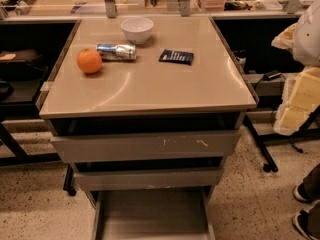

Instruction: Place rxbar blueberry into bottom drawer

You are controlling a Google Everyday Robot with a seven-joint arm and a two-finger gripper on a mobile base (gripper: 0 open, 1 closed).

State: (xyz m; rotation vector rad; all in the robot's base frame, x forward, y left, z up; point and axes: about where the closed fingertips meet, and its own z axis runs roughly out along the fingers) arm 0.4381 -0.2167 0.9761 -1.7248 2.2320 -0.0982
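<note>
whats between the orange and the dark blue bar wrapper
Camera view: a silvery-blue can on its side, next to the round orange; the flat navy wrapper lies further off; gripper partly in view at the right edge.

rxbar blueberry [176, 56] right of can [116, 51]

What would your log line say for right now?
rxbar blueberry: on cabinet top, right of can | bottom drawer: pulled open, bar not in it | gripper: partly in view at the right edge | step: bar not yet picked up
</note>
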